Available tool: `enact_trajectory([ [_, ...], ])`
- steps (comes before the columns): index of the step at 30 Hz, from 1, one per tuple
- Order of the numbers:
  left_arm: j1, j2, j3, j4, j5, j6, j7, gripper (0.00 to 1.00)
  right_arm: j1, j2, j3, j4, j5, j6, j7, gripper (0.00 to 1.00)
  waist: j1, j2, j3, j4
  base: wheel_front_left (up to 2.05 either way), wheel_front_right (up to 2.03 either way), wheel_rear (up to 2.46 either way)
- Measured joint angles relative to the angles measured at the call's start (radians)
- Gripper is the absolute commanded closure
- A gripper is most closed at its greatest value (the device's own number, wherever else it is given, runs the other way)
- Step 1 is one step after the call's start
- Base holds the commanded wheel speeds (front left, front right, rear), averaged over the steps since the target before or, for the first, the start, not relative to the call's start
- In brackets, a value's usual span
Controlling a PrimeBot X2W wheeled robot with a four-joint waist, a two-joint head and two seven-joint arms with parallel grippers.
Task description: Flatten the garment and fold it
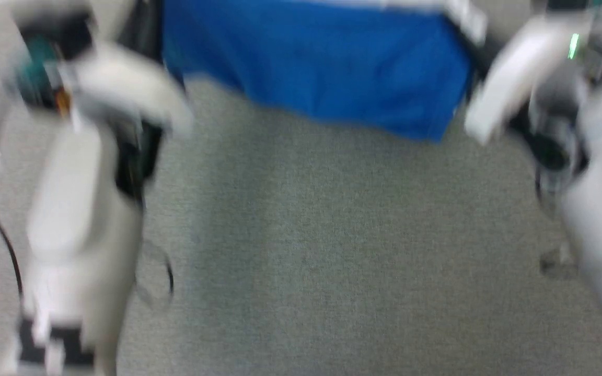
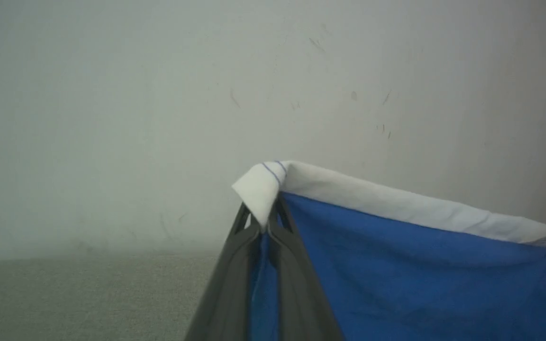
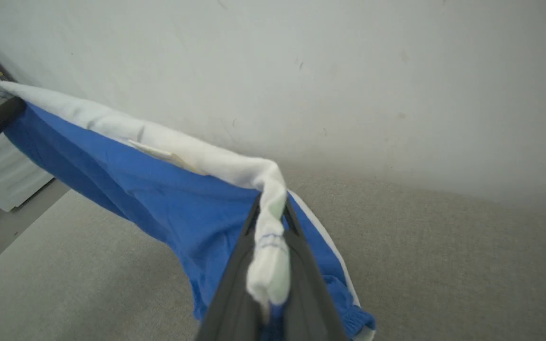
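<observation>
The garment (image 1: 327,68), bright blue shorts with a white side stripe, hangs stretched between my two grippers above a grey surface. My left gripper (image 2: 263,219) is shut on one end of the white side stripe. At the other end, a bunched piece of the stripe is pinched in my shut right gripper (image 3: 271,215). A small pale label (image 3: 159,152) shows just under the white side stripe. The blue cloth sags in the middle and its lower edge hangs free. The head view is blurred, with my pale left arm (image 1: 81,172) and right arm (image 1: 520,78) on either side of the cloth.
Below the cloth spreads a grey fabric-covered surface (image 1: 332,250). A pale scuffed wall (image 2: 159,94) stands close behind it. A white object (image 3: 7,180) sits beyond the surface's edge in the right wrist view. A dark cable (image 1: 3,235) runs along my left arm.
</observation>
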Motion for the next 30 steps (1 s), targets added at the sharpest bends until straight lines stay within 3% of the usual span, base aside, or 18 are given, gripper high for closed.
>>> enact_trajectory([
  [4,0.26,-0.002,0.017,-0.123,-0.041,0.045,0.021,1.0,0.212,-0.061,0.075,-0.124,0.032,0.0,-0.058,1.0,-0.0001,0.0,-0.058,0.003,0.0,0.0,0.0],
  [9,0.573,0.001,0.028,-0.25,-0.081,0.119,0.121,1.0,0.438,-0.139,0.156,-0.236,0.028,0.0,-0.088,1.0,-0.0003,0.0,-0.132,0.004,0.0,0.0,0.0],
  [16,0.907,0.004,0.022,-0.38,-0.155,0.215,0.334,1.0,0.676,-0.205,0.21,-0.303,0.007,0.001,-0.026,1.0,-0.0002,0.0,-0.224,0.008,0.0,0.0,0.0],
  [25,1.127,0.018,0.023,-0.537,-0.239,0.31,0.554,1.0,0.841,-0.261,0.19,-0.37,0.052,0.002,0.157,1.0,0.0001,0.0,-0.278,0.028,0.0,0.0,0.0],
  [30,1.109,0.024,0.038,-0.621,-0.24,0.311,0.52,1.0,0.861,-0.256,0.109,-0.419,0.061,0.002,0.189,1.0,0.0002,0.0,-0.269,0.027,0.0,0.0,0.0],
])
